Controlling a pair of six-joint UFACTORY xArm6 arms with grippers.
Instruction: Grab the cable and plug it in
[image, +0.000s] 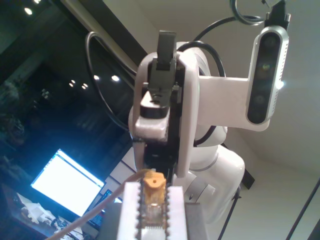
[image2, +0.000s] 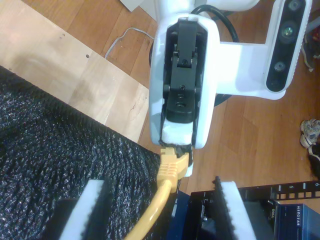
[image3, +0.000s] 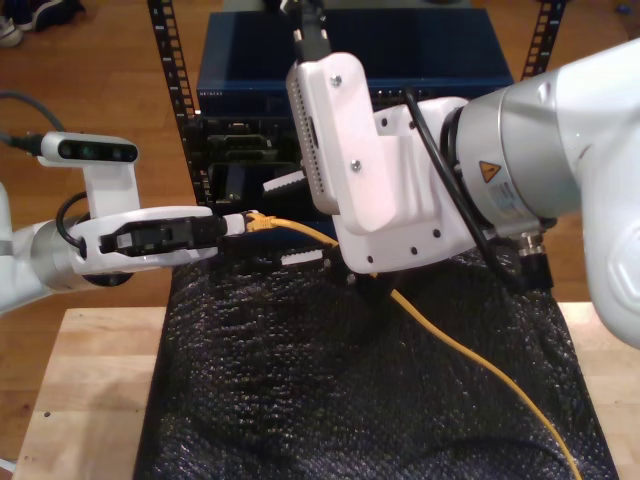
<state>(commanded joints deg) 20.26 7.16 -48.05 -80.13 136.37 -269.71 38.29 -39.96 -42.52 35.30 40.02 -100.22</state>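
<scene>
The cable (image3: 452, 341) has its plug end up in the air, pinched in my first hand (image3: 238, 222), which reaches in from the exterior view's left with its pads pressed together on the plug. In the first wrist view the clear plug with its yellow boot sits tight between the two ribbed white pads. From there the cable runs toward the exterior view's right, drops onto the black mat (image3: 300, 400) and trails across it to that view's lower right corner. My second hand (image3: 291, 222), on the big white arm at the exterior view's right, is spread wide, one pad on each side of the cable just behind the boot; in the second wrist view there is a gap between the cable and each pad. The mat covers the wooden bench (image3: 90, 380). Behind both hands stands a black rack (image3: 172, 90) holding a dark blue box (image3: 400, 60).
</scene>
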